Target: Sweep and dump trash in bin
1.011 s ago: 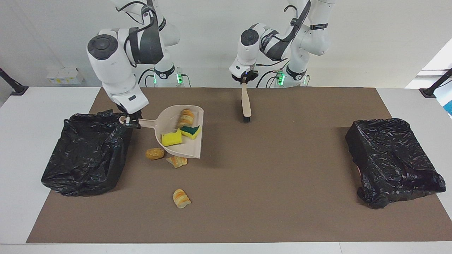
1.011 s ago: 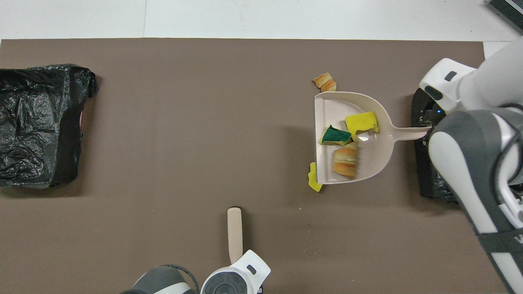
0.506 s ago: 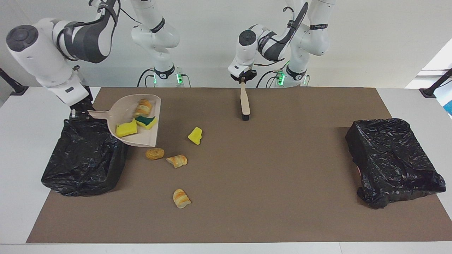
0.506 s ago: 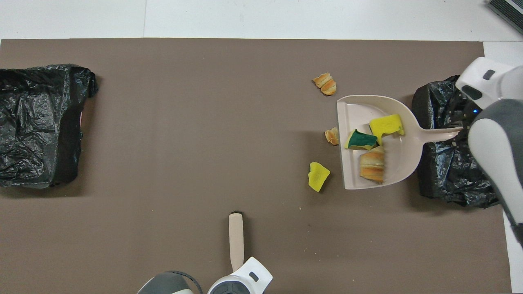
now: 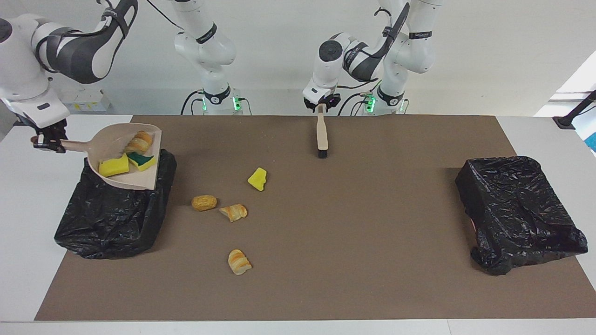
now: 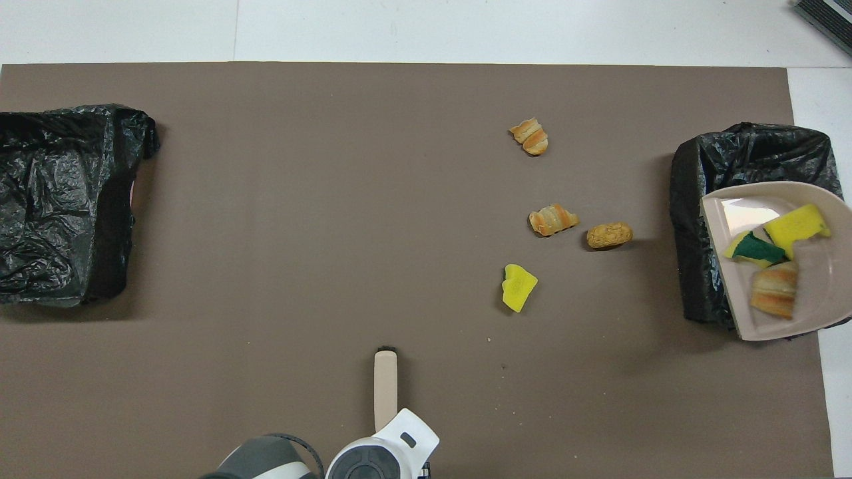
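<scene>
A white tabletop (image 5: pixel 28 260) carries a wide brown mat (image 5: pixel 354 242) in front of a plain pale wall, with a black-lined bin (image 5: pixel 111 218) at the right arm's end and a second black-lined bin (image 5: pixel 517 209) at the left arm's end.

The right tool (image 5: pixel 46 142) is up in the air just off the first bin's edge, clamped on the handle of a beige dustpan (image 5: pixel 111 179) that hangs over that bin's mouth. In the pan lie three scraps of the trash: a yellow sponge chunk (image 5: pixel 113 165), a green-backed sponge chunk (image 5: pixel 142 161) and a golden bread-like piece (image 5: pixel 138 142).

Four more scraps rest on the mat beside that bin, toward the mat's middle: a golden-brown nugget (image 5: pixel 204 202) closest to the bin, a tan bread piece (image 5: pixel 233 212) just past it, a yellow sponge wedge (image 5: pixel 257 179) nearer the robots, and another bread piece (image 5: pixel 239 261) farthest from the robots.

The left tool (image 5: pixel 321 103) is over the mat's edge nearest the robots, well apart from that bin, with the beige hand brush (image 5: pixel 321 132) hanging from it, black bristles low; how tightly its fingers sit on the handle cannot be told.
</scene>
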Motion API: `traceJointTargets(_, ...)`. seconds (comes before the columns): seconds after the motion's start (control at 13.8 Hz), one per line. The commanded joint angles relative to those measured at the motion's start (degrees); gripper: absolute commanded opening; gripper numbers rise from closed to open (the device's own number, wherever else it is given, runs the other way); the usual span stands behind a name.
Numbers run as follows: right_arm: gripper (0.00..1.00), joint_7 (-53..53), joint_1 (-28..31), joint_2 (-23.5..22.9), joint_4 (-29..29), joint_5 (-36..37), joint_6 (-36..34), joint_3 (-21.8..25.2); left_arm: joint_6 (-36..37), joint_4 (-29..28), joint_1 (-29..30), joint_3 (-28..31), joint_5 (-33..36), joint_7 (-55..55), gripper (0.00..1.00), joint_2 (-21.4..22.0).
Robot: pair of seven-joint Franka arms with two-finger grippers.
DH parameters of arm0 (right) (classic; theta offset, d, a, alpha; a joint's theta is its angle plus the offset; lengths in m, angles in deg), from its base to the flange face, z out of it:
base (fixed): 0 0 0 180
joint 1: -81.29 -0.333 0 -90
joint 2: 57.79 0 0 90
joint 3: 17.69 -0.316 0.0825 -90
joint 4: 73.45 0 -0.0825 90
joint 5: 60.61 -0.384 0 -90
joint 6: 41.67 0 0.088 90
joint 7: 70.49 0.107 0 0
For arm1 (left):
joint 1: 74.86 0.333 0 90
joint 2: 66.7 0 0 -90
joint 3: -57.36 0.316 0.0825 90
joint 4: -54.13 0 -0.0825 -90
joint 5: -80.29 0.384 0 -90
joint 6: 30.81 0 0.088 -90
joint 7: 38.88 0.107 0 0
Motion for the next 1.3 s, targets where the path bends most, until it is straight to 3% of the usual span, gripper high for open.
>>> traceJointTargets(0.0,0.00,-0.3,1.6,-0.5,0.6,4.1,5.4,-0.8,2.3,5.9,6.5,-0.1,5.8,6.6,0.77,-2.0)
traceJointTargets(0.14,0.00,1.8,1.2,-0.7,0.3,10.3,11.1,-0.8,3.7,12.4,12.9,-0.1,12.0,11.9,0.88,-5.1)
traceJointTargets(0.22,0.00,5.6,0.5,-0.7,0.2,14.0,12.6,-0.8,4.9,15.6,15.4,-0.1,13.5,15.4,0.97,-5.9)
traceJointTargets(0.29,0.00,9.6,0.1,-0.6,-0.4,18.2,12.7,-0.9,5.8,18.1,18.2,0.1,14.0,19.1,1.00,-6.1)
traceJointTargets(0.79,0.00,29.4,-5.1,0.2,-3.9,32.8,8.4,-1.5,20.9,38.6,31.6,0.2,16.5,37.2,1.00,-7.3)
traceJointTargets(1.23,0.00,28.6,-5.1,0.7,-4.2,33.8,7.1,-1.5,32.0,51.1,41.6,0.6,15.6,48.9,1.00,-9.0)
